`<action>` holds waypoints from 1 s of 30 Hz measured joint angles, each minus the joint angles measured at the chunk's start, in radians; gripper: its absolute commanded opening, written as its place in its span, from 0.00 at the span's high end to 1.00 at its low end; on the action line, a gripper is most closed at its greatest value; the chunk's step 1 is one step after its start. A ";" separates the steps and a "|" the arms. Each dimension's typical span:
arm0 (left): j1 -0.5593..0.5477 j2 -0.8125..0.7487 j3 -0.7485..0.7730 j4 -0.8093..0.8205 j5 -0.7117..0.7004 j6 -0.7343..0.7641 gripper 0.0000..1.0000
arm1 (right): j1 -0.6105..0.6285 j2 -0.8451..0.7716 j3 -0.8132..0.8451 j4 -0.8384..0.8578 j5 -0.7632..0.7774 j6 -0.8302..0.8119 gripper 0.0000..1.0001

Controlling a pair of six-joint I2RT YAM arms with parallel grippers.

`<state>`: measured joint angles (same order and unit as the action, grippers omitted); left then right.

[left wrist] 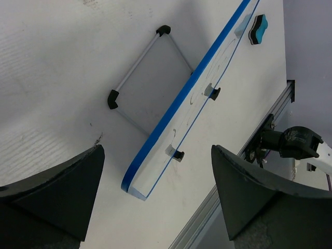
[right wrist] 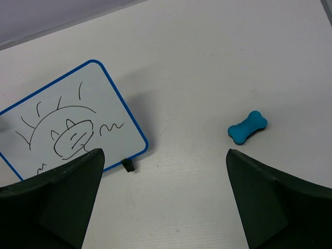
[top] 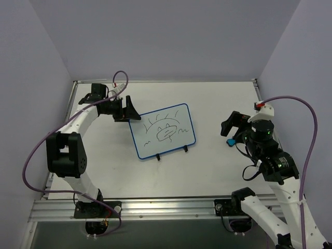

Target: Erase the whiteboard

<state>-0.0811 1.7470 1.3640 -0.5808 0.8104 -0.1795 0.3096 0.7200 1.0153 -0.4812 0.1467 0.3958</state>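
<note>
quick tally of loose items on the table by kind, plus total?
Whiteboard, blue frame, marker doodle on it: 1
Blue bone-shaped eraser: 1
Total: 2

Blue-framed whiteboard (top: 163, 130), black doodles, propped tilted on two black feet
</note>
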 measured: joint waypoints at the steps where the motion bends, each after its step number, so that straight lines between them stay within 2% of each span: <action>1: -0.003 0.000 0.002 -0.011 -0.001 0.009 0.10 | 0.000 0.000 0.000 -0.002 -0.002 -0.002 0.00; 6: -0.002 0.004 0.002 -0.027 0.008 0.044 0.16 | 0.000 -0.002 0.000 -0.011 -0.010 -0.010 0.00; 7: -0.002 0.007 0.002 -0.027 0.013 0.050 0.22 | 0.000 -0.002 0.000 -0.012 -0.013 -0.012 0.00; 9: -0.002 0.015 0.002 -0.026 0.028 0.062 0.23 | 0.000 -0.005 0.000 -0.013 -0.024 -0.014 0.00; 17: -0.002 0.020 -0.030 0.030 0.111 0.092 0.47 | 0.000 -0.023 0.000 -0.012 -0.058 -0.016 0.00; 23: -0.002 0.021 -0.058 0.065 0.138 0.107 0.52 | 0.000 -0.023 0.000 -0.012 -0.074 -0.016 0.00; 30: 0.001 0.021 -0.087 0.125 0.134 0.117 0.67 | 0.000 -0.023 -0.005 0.005 -0.095 -0.010 0.00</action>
<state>-0.0803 1.7676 1.2774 -0.4561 0.9443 -0.0624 0.3096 0.6968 1.0103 -0.4763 0.0521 0.3859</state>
